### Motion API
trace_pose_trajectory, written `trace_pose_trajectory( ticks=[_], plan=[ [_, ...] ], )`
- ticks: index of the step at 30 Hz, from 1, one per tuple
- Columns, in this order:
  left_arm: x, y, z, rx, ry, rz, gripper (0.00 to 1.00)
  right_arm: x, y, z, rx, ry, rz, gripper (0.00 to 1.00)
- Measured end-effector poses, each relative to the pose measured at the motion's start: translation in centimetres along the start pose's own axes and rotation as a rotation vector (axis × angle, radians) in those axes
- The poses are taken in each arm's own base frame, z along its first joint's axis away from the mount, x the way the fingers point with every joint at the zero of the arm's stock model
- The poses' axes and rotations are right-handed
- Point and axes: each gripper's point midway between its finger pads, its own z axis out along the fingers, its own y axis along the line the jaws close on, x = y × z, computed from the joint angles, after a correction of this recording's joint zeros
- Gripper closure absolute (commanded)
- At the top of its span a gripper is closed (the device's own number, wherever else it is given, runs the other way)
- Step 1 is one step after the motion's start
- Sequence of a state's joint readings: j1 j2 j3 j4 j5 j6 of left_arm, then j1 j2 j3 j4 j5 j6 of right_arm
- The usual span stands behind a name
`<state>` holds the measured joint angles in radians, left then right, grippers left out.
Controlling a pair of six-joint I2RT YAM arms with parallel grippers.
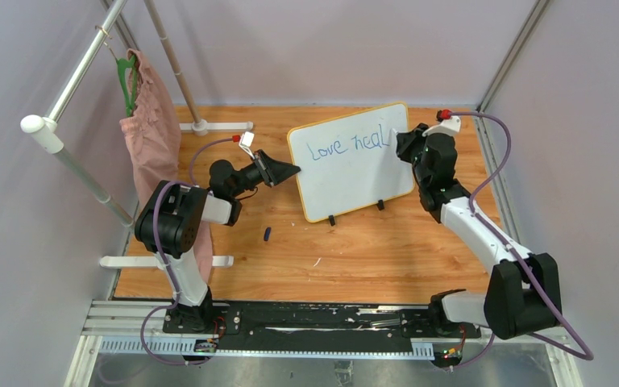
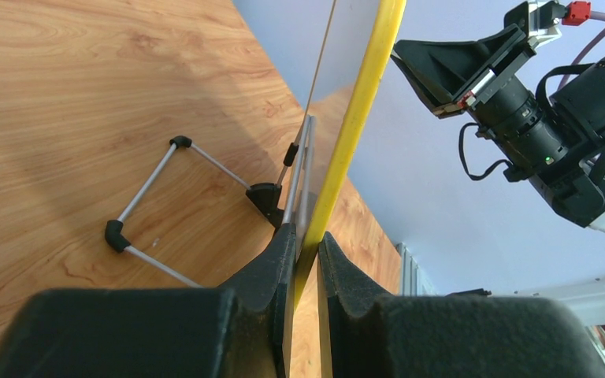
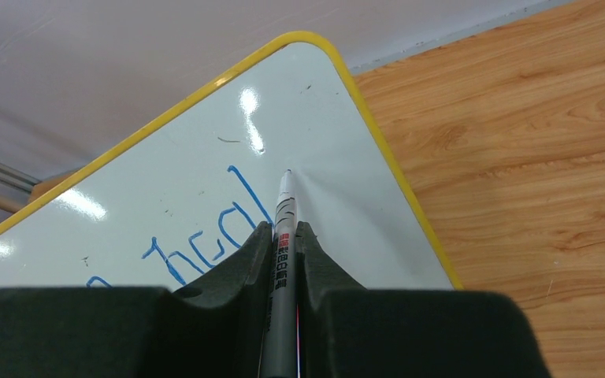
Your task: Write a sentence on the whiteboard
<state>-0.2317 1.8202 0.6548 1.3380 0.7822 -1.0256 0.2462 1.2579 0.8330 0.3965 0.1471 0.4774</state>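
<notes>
The whiteboard [image 1: 355, 173] stands tilted on the wooden table, white with a yellow rim. Blue handwriting on it [image 1: 348, 145] reads "Love heal" on one line. My left gripper [image 1: 292, 170] is shut on the board's left edge; in the left wrist view the jaws pinch the yellow rim [image 2: 352, 118] at my left gripper [image 2: 307, 246]. My right gripper [image 1: 404, 142] is shut on a grey marker [image 3: 285, 228], its tip touching the board [image 3: 339, 189] just right of the "l" [image 3: 248, 197], near the top right corner.
A small dark marker cap [image 1: 267, 234] lies on the table left of the board. A pink cloth [image 1: 151, 137] hangs on a green hanger from a white rack at the left. The board's wire stand [image 2: 161, 213] rests behind it.
</notes>
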Motion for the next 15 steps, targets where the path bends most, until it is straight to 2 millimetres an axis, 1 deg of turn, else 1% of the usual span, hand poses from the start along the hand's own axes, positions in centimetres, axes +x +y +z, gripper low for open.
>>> trace_pose_trajectory(
  ticks=[8,15],
  plan=[
    [0.00,0.00,0.00,0.000,0.000,0.000,0.93,-0.39,0.45,0.32,-0.010,0.000,0.003,1.00],
    [0.00,0.00,0.00,0.000,0.000,0.000,0.93,0.29,0.40,0.70,-0.007,0.030,-0.002,1.00]
  ],
)
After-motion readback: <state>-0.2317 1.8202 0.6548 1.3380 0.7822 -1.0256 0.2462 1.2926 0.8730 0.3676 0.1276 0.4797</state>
